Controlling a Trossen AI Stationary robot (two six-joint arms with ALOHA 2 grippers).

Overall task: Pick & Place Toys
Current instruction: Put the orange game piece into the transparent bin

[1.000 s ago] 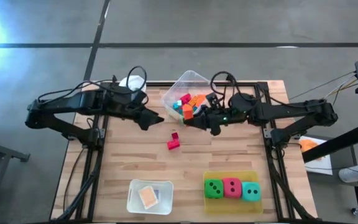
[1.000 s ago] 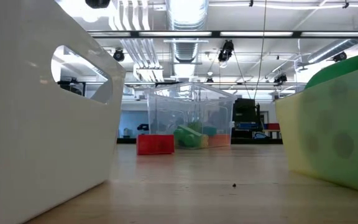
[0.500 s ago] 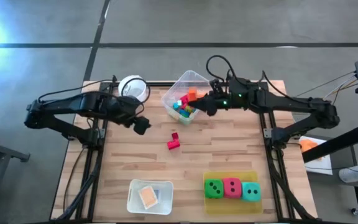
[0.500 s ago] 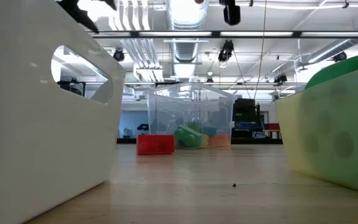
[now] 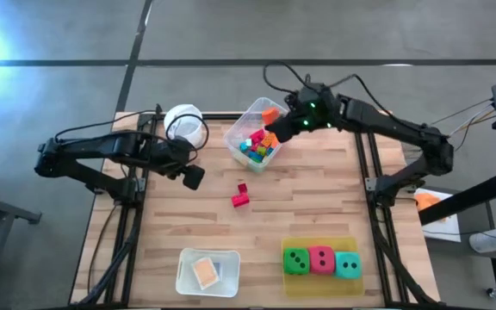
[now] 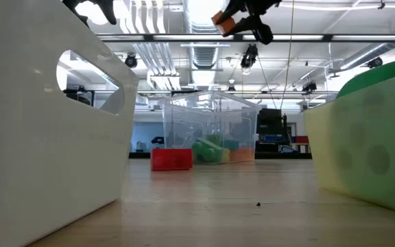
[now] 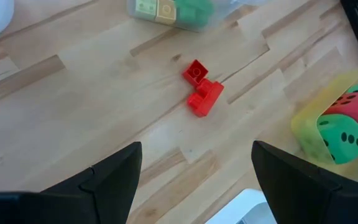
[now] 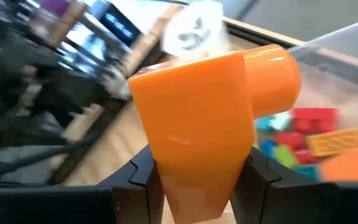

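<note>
My right gripper (image 5: 280, 121) is shut on an orange block (image 8: 197, 118), high over the clear tub (image 5: 257, 129) at the table's far middle; the low view shows the block (image 6: 225, 22) well above the tub (image 6: 211, 127). Several coloured blocks (image 5: 257, 145) lie in the tub. A red block (image 5: 240, 195) rests flat on the table's middle, also seen in the left wrist view (image 7: 201, 93). My left gripper (image 5: 192, 177) hangs open left of it, tipped downward, touching nothing. Three dotted dice (image 5: 321, 261) sit in a yellow tray (image 5: 320, 286). My right gripper pinches the orange block's two opposite sides (image 8: 161, 177) between its two fingers (image 8: 261, 174). It comes in from the table's right, slanting down. The block is lifted clear above the tub, its round stud (image 8: 272, 71) sticking out to one side.
A white cup (image 5: 185, 123) stands at the far left, close behind my left arm. A pale container (image 5: 207, 272) with an orange tile sits near the front left. Bare wood lies around the red block.
My right gripper has swung with the orange block toward the table's far edge and a little right, tipping downward, from beside the tub to over it. My left gripper has drawn back toward the left edge, sunk and tipped downward.
</note>
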